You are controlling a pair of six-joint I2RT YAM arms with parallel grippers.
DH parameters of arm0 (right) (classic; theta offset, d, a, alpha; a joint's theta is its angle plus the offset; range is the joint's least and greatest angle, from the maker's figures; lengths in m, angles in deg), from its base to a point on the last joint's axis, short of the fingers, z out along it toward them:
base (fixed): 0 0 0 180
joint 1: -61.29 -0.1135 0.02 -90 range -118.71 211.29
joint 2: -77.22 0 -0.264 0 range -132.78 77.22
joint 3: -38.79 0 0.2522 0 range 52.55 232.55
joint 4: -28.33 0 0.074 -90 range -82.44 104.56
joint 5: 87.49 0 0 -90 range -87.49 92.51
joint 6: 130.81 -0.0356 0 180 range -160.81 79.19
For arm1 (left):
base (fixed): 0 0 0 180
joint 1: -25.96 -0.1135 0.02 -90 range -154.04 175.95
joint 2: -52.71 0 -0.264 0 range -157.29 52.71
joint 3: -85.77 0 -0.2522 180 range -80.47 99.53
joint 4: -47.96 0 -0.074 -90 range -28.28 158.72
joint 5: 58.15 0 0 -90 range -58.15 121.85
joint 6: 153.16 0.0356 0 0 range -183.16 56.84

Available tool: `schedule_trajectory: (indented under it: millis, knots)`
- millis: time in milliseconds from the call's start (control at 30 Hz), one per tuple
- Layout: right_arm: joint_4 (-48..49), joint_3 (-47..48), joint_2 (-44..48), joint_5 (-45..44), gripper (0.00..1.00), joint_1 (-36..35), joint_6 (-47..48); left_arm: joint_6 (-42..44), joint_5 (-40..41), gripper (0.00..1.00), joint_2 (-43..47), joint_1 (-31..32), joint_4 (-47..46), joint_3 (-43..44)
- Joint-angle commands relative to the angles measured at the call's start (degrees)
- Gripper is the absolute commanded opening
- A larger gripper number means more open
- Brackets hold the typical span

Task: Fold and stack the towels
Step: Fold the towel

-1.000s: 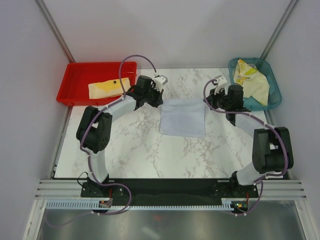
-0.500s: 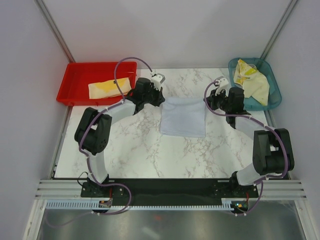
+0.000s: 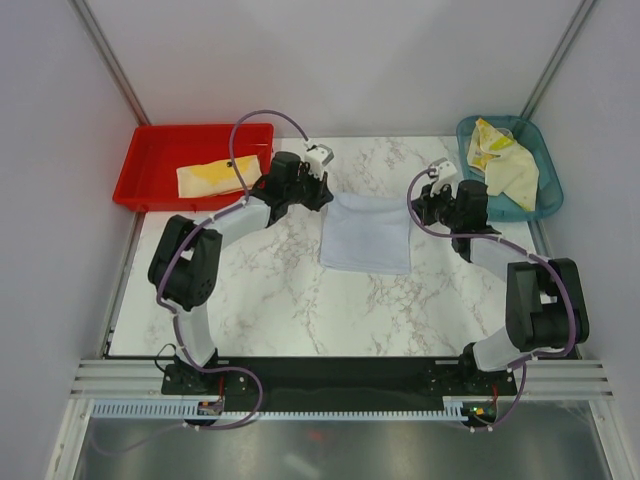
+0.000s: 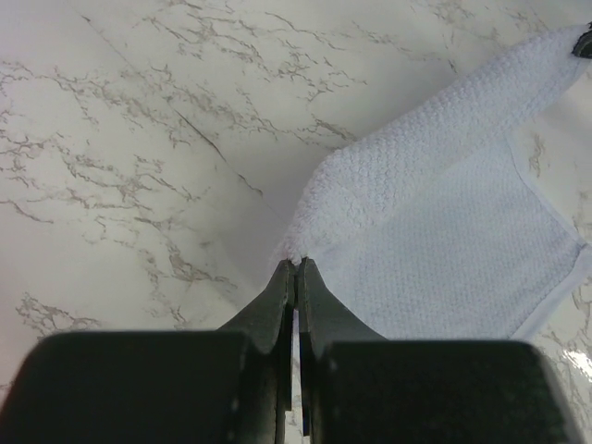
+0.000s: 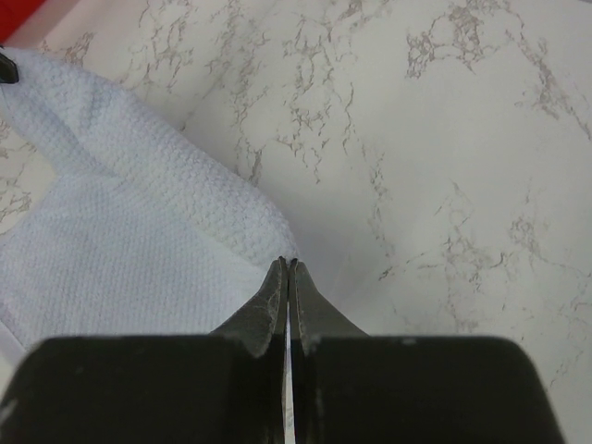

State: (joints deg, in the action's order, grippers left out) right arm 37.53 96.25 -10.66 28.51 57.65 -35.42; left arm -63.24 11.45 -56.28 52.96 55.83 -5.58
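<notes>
A pale lavender-blue towel (image 3: 367,234) lies in the middle of the marble table (image 3: 260,290). My left gripper (image 3: 327,196) is shut on its far left corner, and my right gripper (image 3: 416,206) is shut on its far right corner. In the left wrist view the closed gripper (image 4: 296,263) pinches a raised fold of that towel (image 4: 444,231). The right wrist view shows the same: the gripper (image 5: 289,261) is shut on the towel (image 5: 120,240), whose held edge is lifted above the layer below. A folded cream-yellow towel (image 3: 212,177) lies in the red tray (image 3: 150,150).
The red tray sits at the far left corner. A teal basket (image 3: 545,160) at the far right holds crumpled yellow towels (image 3: 505,165). Grey walls close in the back and both sides. Both arm bases stand at the near edge.
The left gripper has risen slightly, with both grippers still holding the towel's corners, and the towel's far edge has barely moved.
</notes>
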Motion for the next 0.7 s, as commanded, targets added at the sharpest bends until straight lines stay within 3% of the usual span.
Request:
schedule_trajectory:
  millis: [0,667]
  knots:
    - [3.8,-2.1,3.5,0.7,0.00,-0.1,-0.9,3.5,-3.7,0.02,3.7,-0.2,-1.3,-2.2]
    - [-3.3,-12.2,16.0,-3.3,0.00,-3.1,-7.9,1.0,-4.1,0.02,12.4,1.2,-2.4,-15.1]
